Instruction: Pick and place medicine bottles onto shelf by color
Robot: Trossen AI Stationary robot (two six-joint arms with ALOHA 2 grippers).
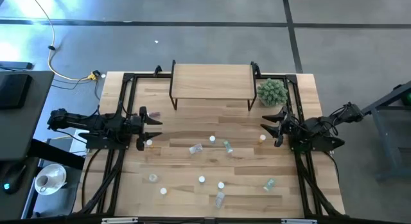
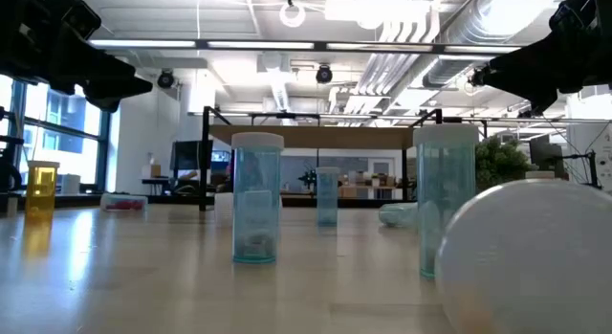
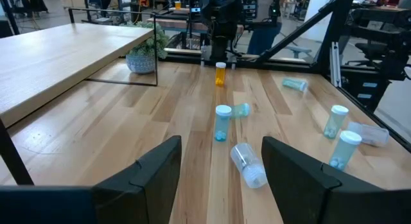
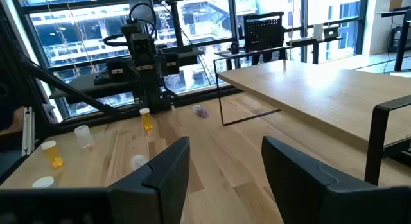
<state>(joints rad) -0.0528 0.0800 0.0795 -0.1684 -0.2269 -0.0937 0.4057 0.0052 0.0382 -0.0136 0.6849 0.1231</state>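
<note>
The shelf [image 1: 212, 83], a light-wood board on thin black legs, stands at the table's far middle. Several small bottles with white caps are scattered over the tabletop, some upright and some on their sides. They include an orange one [image 1: 262, 138] by my right gripper, another [image 1: 149, 143] by my left gripper, and a lying one [image 1: 196, 148]. My left gripper [image 1: 154, 126] is open and empty at the table's left side. My right gripper [image 1: 265, 128] is open and empty at the right side. The left wrist view shows a blue bottle [image 3: 222, 123] standing upright and a clear one [image 3: 248, 164] lying between the open fingers' line of sight.
A spiky green plant ball [image 1: 272, 92] sits at the shelf's right end, close behind my right gripper. Black frame rails [image 1: 122, 108] run along the table's left and right sides. More bottles [image 1: 219, 199] lie toward the near edge. Bare wood lies between the shelf and the bottles.
</note>
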